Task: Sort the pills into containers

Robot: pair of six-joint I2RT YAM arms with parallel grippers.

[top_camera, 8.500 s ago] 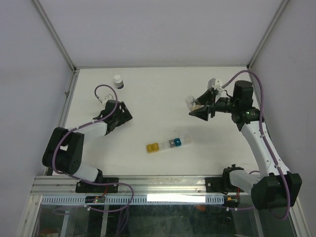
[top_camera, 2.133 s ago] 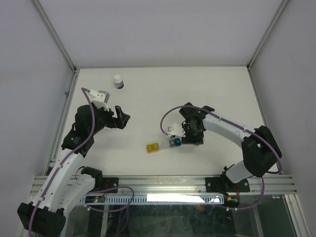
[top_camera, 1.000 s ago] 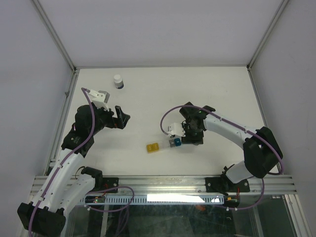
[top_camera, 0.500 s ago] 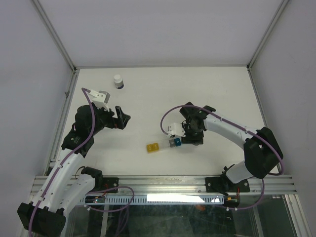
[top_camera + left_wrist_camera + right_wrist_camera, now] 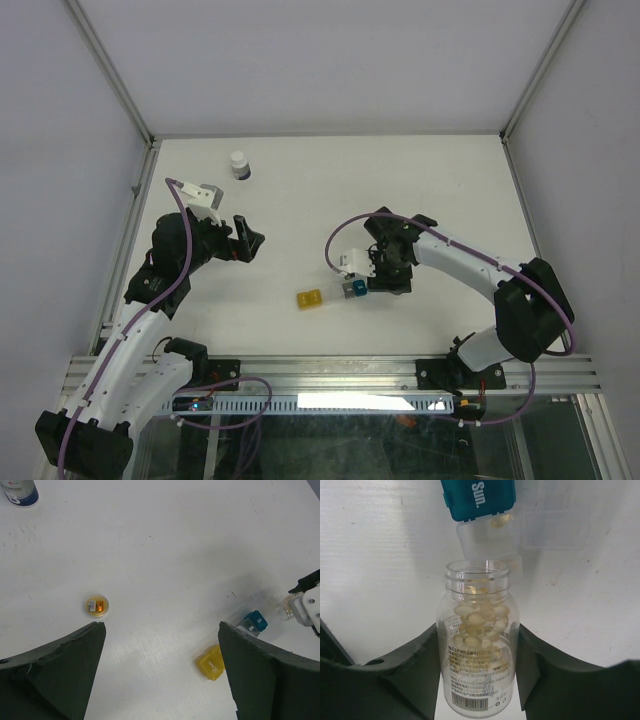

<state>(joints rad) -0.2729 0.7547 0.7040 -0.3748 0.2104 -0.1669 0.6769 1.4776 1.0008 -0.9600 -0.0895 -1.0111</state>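
Top view, centre: right gripper (image 5: 385, 272) beside blue translucent pillbox cube (image 5: 356, 288). Left wrist: left gripper (image 5: 161, 625) spread; yellow translucent cube (image 5: 212, 663) lower right. Right wrist: right gripper pinches small clear vial (image 5: 477, 605) of tan pills (image 5: 480, 622) (long axis vertical), mouth up-frame toward clear cubes (image 5: 487, 535).

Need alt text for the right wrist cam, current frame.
The right hand grips a clear, uncapped bottle of pale tan pills, its mouth pointing at a pillbox on the white table. The pillbox's blue compartment, marked "Sun.", sits beside clear compartments; one pill lies in a clear one.
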